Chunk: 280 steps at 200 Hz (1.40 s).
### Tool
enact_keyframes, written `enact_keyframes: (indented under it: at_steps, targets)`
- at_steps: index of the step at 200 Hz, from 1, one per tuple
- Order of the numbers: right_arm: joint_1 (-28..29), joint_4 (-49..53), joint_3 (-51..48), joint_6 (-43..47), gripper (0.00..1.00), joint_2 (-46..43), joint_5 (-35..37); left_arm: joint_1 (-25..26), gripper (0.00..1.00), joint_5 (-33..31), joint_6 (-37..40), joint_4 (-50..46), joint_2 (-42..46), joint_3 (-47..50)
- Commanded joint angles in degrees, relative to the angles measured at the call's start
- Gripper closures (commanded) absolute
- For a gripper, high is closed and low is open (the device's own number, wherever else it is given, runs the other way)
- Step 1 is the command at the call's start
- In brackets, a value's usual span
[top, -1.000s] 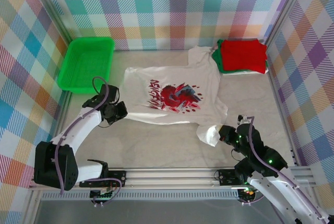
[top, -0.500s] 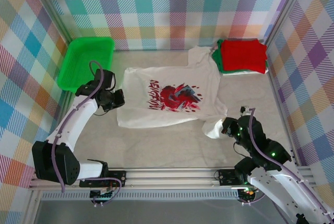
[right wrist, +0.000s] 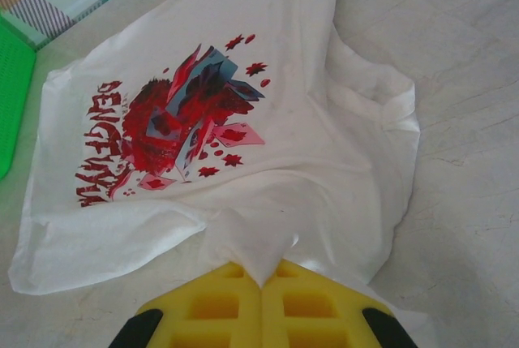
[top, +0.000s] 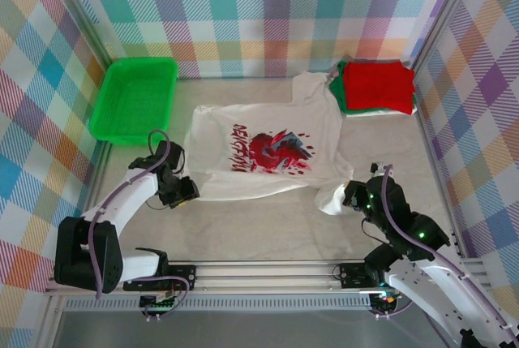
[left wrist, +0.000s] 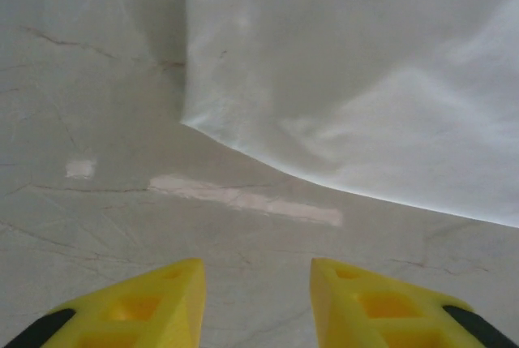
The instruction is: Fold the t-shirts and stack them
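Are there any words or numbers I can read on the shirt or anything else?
Red jagged lettering on the white t-shirt, beside the red picture: too crooked and blurred to read for sure.
Green tray and folded red t-shirt: no words or numbers that I can see.

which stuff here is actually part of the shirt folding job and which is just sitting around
In the job: white printed t-shirt, spread out; folded red t-shirt; folded green t-shirt under it; right gripper, shut on the white printed t-shirt's edge; left gripper, open near its corner.

Just lying about: green plastic tray; pale strip on the table.
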<state>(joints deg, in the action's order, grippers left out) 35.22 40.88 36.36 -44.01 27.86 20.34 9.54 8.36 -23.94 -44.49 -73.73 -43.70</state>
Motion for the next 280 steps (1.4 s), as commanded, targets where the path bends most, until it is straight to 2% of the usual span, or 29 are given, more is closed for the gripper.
enact_keyframes:
  at_steps: [1, 20, 32, 42, 63, 85, 122, 144, 150, 160, 176, 201, 228, 271, 280]
  targets:
    - [-0.4, -2.3, -0.7, 1.2, 1.0, 0.8, -0.5, -0.8, 0.54, -1.7, -0.7, 5.8, -2.7, 0.3]
    - [-0.7, -2.7, -1.6, 0.8, 1.0, 0.0, -0.3, -0.8, 0.55, -2.8, -0.3, 9.1, -6.2, -0.3]
    - [-0.9, -2.8, -2.1, 0.3, 1.0, -0.5, -0.2, -1.0, 0.61, -3.7, -0.2, 11.3, -8.0, -0.9]
    - [-1.2, -2.9, -2.5, 0.0, 1.0, -0.7, -0.4, -1.1, 0.7, -4.3, -0.1, 12.7, -9.3, -1.4]
    - [-1.9, -2.7, -2.4, -0.5, 1.0, -0.6, -0.7, -1.5, 1.0, -6.2, 0.5, 12.7, -11.4, -2.9]
    - [-3.1, -1.1, -0.4, -0.1, 1.0, -0.1, -0.4, -1.8, 1.0, -6.9, 1.0, 9.3, -9.9, -3.9]
    - [-5.2, 1.6, 3.1, 1.3, 1.0, 1.1, -0.8, -1.9, 1.0, -8.2, 0.3, 4.2, 0.6, -2.7]
    - [-5.8, 0.0, 2.3, 1.8, 1.0, 1.3, -2.0, -2.7, 1.0, -7.9, 0.0, 4.4, 0.6, -0.9]
    - [-5.9, -0.5, 1.9, 1.9, 1.0, 1.5, -2.5, -2.9, 0.92, -7.3, -0.1, 5.2, -0.3, -0.5]
    - [-6.1, -1.1, 1.5, 1.7, 1.0, 1.9, -3.2, -3.2, 0.69, -6.7, -0.4, 6.5, -2.0, -0.1]
    - [-6.3, -2.0, 0.9, 1.6, 1.0, 2.4, -4.3, -3.3, 0.66, -5.1, -0.5, 9.2, -4.2, 0.1]
    - [-6.6, -2.8, -0.1, 1.1, 1.0, 2.4, -4.7, -3.4, 0.51, -1.9, -0.8, 13.2, -7.1, 0.3]
    - [-7.0, -3.9, -1.2, 0.8, 1.0, 2.8, -5.4, -3.2, 0.51, 1.3, -0.6, 17.0, -10.2, 1.0]
    - [-8.1, -4.0, -1.2, 0.7, 1.0, 3.6, -5.9, -2.5, 0.72, 3.0, -2.1, 18.4, -10.3, 2.4]
    - [-8.5, -4.1, -1.2, 0.8, 1.0, 3.6, -6.1, -2.6, 0.82, 3.0, -2.5, 18.2, -9.4, 3.1]
